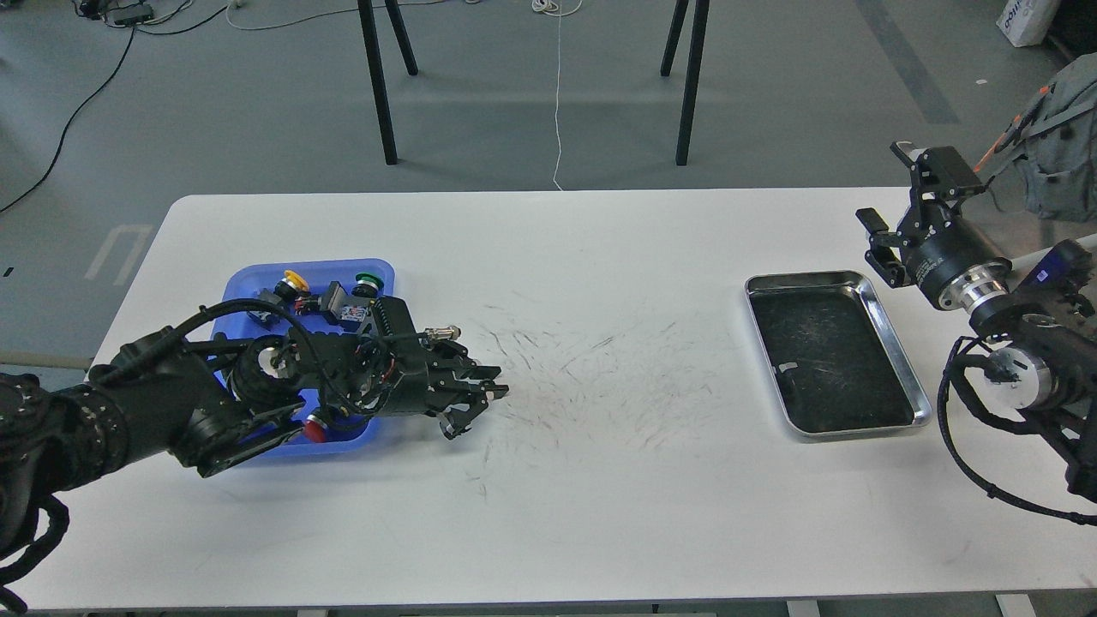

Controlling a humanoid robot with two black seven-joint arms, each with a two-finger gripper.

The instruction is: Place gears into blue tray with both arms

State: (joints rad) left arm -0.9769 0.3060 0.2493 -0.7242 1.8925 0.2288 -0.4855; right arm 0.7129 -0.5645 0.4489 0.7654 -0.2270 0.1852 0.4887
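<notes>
Here the white table [600, 514] carries two trays well apart: the blue tray [257, 278] near its left end and a steel tray [891, 343] with a dark scratched bottom near its right end. The left arm [171, 403] comes in low from the left and lies across the blue tray, hiding much of it. The left gripper [480, 407] pokes out past the tray's right rim, just above the scuffed tabletop; its fingers stand a little apart and I see nothing between them. Inside the blue tray sit push-button switches: one with a yellow cap [296, 278], one with a green cap [368, 280], both at the far side, and one with a red cap [315, 428] at the near edge, half under the arm. A small metal connector [441, 332] shows just beyond the tray's right rim, on the left gripper itself.

I cannot pick out any gears anywhere on the table or in either tray; they may be hidden under the left arm or too small to tell.

The right arm [1028, 343] enters from the right. The right gripper [891, 193] is raised off the far right corner of the table, beyond the steel tray, fingers spread wide and empty. Grey scuff marks [583, 360] streak the table between the trays.
</notes>
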